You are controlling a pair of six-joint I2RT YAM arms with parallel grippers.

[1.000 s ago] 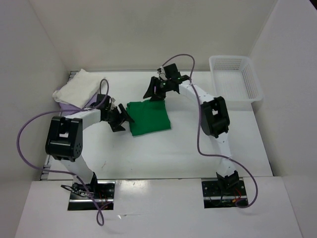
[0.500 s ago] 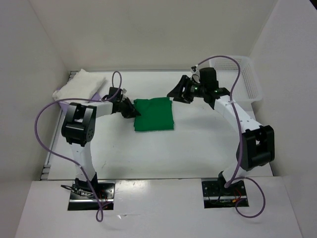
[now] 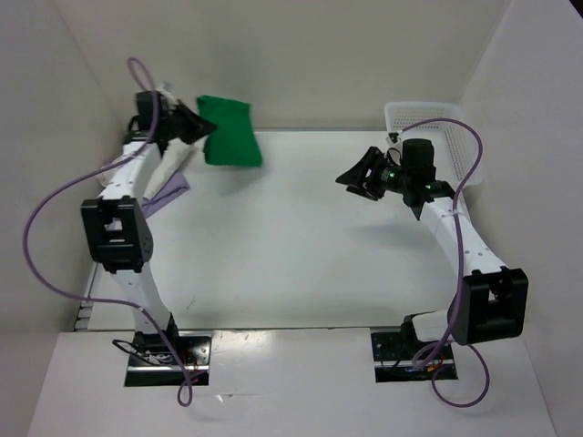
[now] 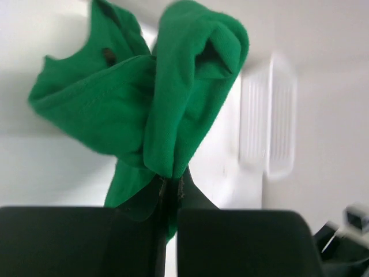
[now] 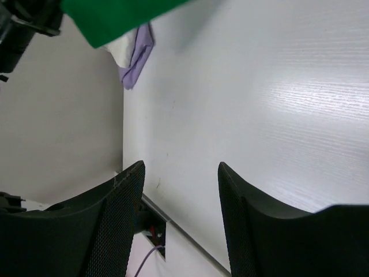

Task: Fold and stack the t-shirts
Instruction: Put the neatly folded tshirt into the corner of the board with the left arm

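Left gripper [image 3: 189,124] clamps the folded green shirt [image 3: 230,132], raised at far left. Cream shirt [image 5: 123,45] lies on lavender shirt [image 5: 140,55] there. Right gripper [image 3: 355,177] gapes empty at right. Judging so, only green needs stacking.

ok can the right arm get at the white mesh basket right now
Probably yes. The white mesh basket sits right beside that arm with nothing between, and the right claw is open and empty. It faces away, so it would have to swing round.
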